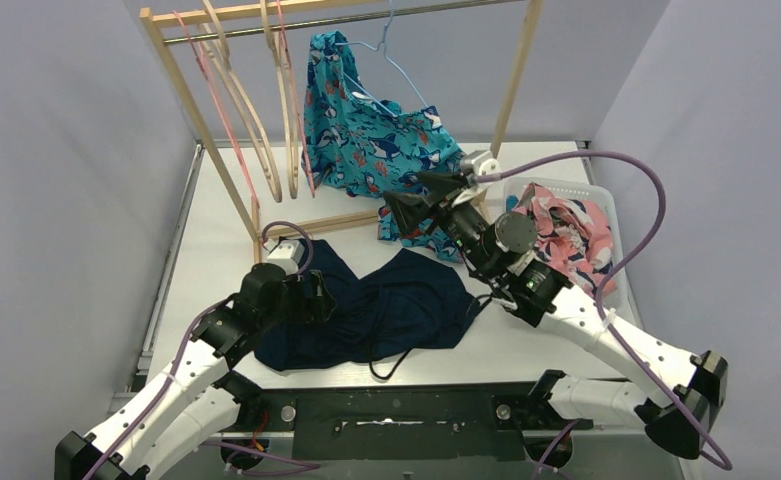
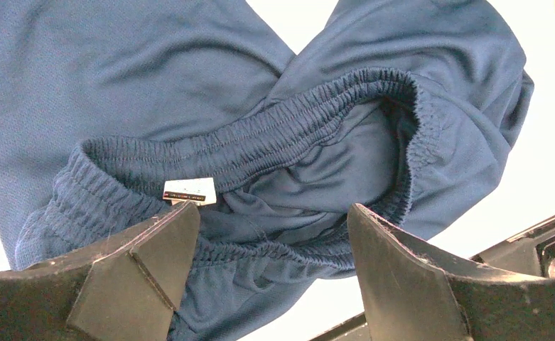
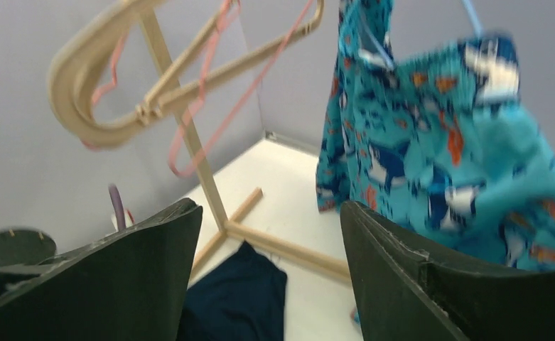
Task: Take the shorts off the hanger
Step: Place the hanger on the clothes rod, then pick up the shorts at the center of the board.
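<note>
Shark shorts (image 1: 366, 140) — on hanger (image 3: 473, 18) (blue)

Teal shark-print shorts (image 1: 366, 140) hang on the hanger (image 3: 472, 17); navy shorts (image 1: 396, 305) lie rumpled; floral shorts (image 1: 566, 230) lie bunched.

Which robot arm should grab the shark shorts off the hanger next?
The right one. The right gripper is open, up beside the hanging shark shorts; the left gripper is low over the navy shorts.

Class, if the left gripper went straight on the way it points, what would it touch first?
Probably the dark navy shorts, at their elastic waistband, which lies right ahead of the open left gripper.
</note>
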